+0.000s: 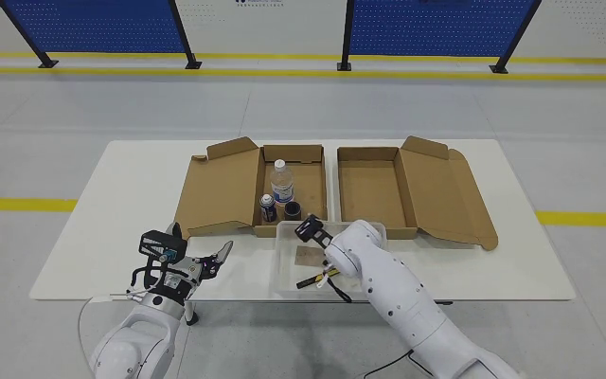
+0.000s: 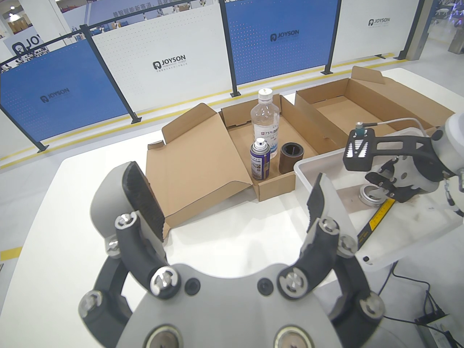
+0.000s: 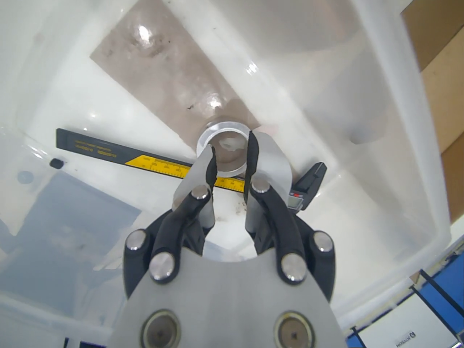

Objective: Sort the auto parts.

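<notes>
A white plastic bin (image 1: 284, 256) at the table's front middle holds a metal ring (image 3: 223, 124) and a black-and-yellow caliper (image 3: 156, 162). My right gripper (image 3: 232, 146) is down inside the bin, its fingers drawn in narrowly against the ring (image 2: 369, 197), which rests on the bin floor beside the caliper (image 2: 377, 219). My left gripper (image 2: 228, 179) hangs open and holds nothing above the table's front left (image 1: 201, 242), apart from the bin. The left cardboard box (image 1: 294, 156) holds a clear bottle (image 1: 281, 180), a spray can (image 1: 268, 207) and a black cylinder (image 1: 292, 210).
A second cardboard box (image 1: 369, 189) lies open to the right of the first, both with lids folded outward. A brown patch (image 3: 159, 66) marks the bin floor. Bare tabletop shows at the far left and far right.
</notes>
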Controlling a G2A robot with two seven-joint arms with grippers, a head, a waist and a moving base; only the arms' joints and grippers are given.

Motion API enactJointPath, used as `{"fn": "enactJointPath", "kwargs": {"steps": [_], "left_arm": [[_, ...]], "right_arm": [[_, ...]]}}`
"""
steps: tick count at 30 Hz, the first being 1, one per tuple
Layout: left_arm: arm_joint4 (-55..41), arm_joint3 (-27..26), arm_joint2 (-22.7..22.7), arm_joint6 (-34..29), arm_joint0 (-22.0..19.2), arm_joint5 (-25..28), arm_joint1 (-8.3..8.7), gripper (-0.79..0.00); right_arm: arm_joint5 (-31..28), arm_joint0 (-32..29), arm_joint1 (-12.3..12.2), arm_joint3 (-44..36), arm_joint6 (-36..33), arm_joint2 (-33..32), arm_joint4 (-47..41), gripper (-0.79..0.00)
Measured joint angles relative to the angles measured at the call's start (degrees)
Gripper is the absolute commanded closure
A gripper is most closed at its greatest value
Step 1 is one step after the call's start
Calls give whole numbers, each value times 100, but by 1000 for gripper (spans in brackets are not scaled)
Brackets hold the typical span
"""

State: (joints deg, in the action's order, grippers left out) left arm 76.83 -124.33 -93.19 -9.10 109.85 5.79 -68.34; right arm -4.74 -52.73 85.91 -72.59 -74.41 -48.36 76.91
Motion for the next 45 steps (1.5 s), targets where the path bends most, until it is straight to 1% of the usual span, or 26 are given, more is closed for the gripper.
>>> {"fn": "enactJointPath", "kwargs": {"steps": [4, 7, 15, 25, 26, 29, 30, 32, 33, 39, 42, 45], "left_arm": [[0, 0, 0, 0, 0, 0, 0, -785], [0, 0, 0, 0, 0, 0, 0, -785], [0, 0, 0, 0, 0, 0, 0, -785], [0, 0, 0, 0, 0, 0, 0, -785], [0, 0, 0, 0, 0, 0, 0, -785], [0, 0, 0, 0, 0, 0, 0, -785], [0, 0, 0, 0, 0, 0, 0, -785], [0, 0, 0, 0, 0, 0, 0, -785], [0, 0, 0, 0, 0, 0, 0, -785], [0, 0, 0, 0, 0, 0, 0, -785], [0, 0, 0, 0, 0, 0, 0, -785], [0, 0, 0, 0, 0, 0, 0, -785]], "right_arm": [[203, 13, -7, 92, 96, -154, -30, -228], [235, 37, -2, 236, 161, -212, -101, -231], [167, 128, 44, 576, 233, -171, -228, -231], [7, 338, 131, 897, 215, 25, -235, -197], [12, 352, 137, 926, 215, 34, -235, -191], [25, 388, 154, 1010, 215, 54, -226, -135], [28, 393, 158, 1022, 214, 58, -227, -105], [31, 398, 165, 1044, 209, 60, -238, -9], [36, 399, 167, 1053, 208, 57, -243, 0], [41, 391, 172, 1061, 236, 15, -284, 0], [49, 356, 157, 858, 256, -60, -332, 0], [49, 245, 117, 482, 194, -198, -404, 0]]}}
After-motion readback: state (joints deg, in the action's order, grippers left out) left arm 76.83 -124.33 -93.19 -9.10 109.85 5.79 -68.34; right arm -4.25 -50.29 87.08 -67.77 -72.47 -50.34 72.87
